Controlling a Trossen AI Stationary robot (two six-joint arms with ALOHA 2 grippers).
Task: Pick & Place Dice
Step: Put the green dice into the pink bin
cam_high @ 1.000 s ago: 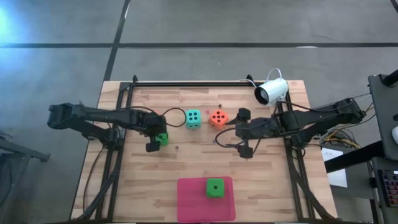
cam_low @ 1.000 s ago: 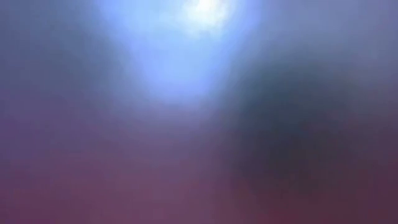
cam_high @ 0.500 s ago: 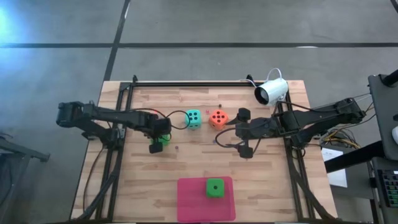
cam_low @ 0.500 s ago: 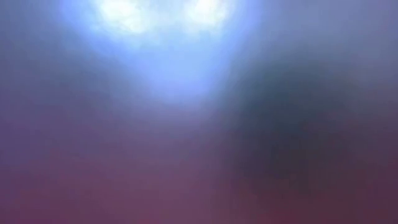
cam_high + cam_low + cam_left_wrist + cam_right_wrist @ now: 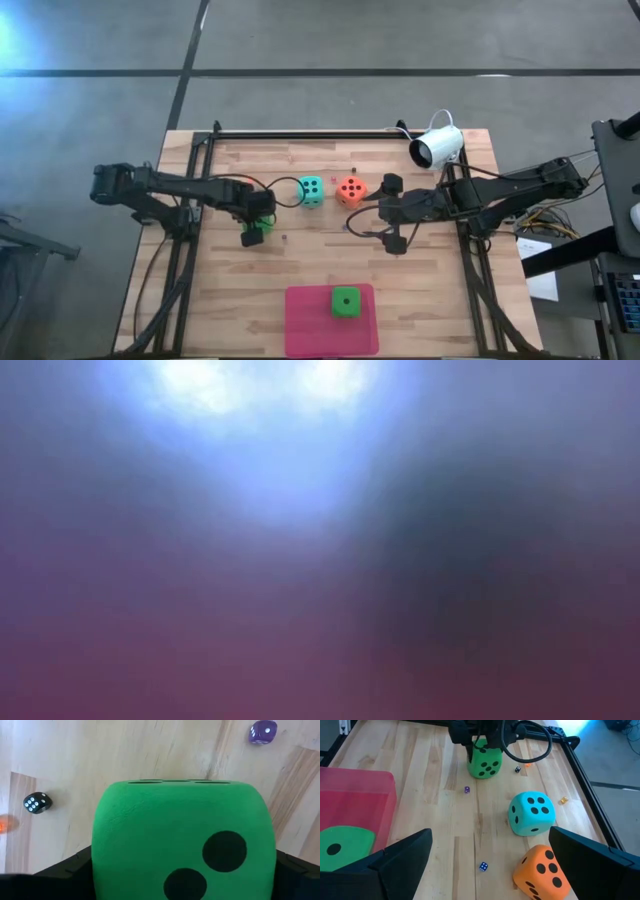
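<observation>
Texture on the green die (image 5: pixel 182 845) looked matte and finely grained, like foam. It would probably be light, slightly yielding and grippy rather than slick, with little risk of breakage. Its flat opposite faces were the sensible places to take hold, squarely and not on the rounded corners, and with modest squeeze so that it did not deform.

That die filled the left wrist view, lying within the left end effector (image 5: pixel 256 221) on the left part of the wooden surface (image 5: pixel 440 290). It was clamped, not merely straddled. Beyond it, this view showed a tiny black die (image 5: pixel 36 802) and a tiny purple die (image 5: pixel 262 731) lying on the wood.

The right end effector (image 5: pixel 393 213) stood wide open and empty, near the middle of the surface. Its own view showed first a second green die (image 5: pixel 342 847) in the pink bin (image 5: pixel 355 790) and the orange-red die (image 5: pixel 540 872), then the teal die (image 5: pixel 531 813), and farthest the left arm standing over its die. It also gave pip faces that the overhead view flattened.

Only the high view showed the whole layout, with the bin at the near edge, well apart from the other three dice. The low view showed none of these things.
</observation>
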